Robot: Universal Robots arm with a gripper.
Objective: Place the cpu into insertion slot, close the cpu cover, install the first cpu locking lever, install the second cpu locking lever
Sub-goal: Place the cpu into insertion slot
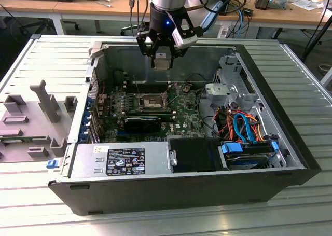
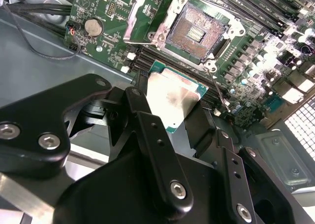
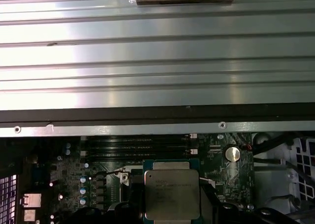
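My gripper (image 1: 162, 53) hangs above the open computer case, shut on the cpu (image 1: 162, 59), a flat square chip with a dull silver top. In both wrist views the cpu (image 2: 172, 98) (image 3: 172, 194) sits between the black fingers (image 2: 140, 106). The insertion slot (image 1: 152, 101) (image 2: 194, 32) lies below on the green board, its dark pin field bare. The cpu cover (image 2: 145, 17) stands swung open beside the slot. A thin wire locking lever (image 2: 219, 86) sticks up near the slot's corner. The cpu is well above the slot, not touching it.
A black expansion card (image 1: 142, 123) lies in front of the slot, memory slots (image 2: 256, 7) behind it. The power supply (image 1: 119, 161), drive cage (image 1: 231, 85) and cabled drive (image 1: 249, 148) crowd the case. A grey fixture (image 1: 31, 122) sits at the exterior view's left.
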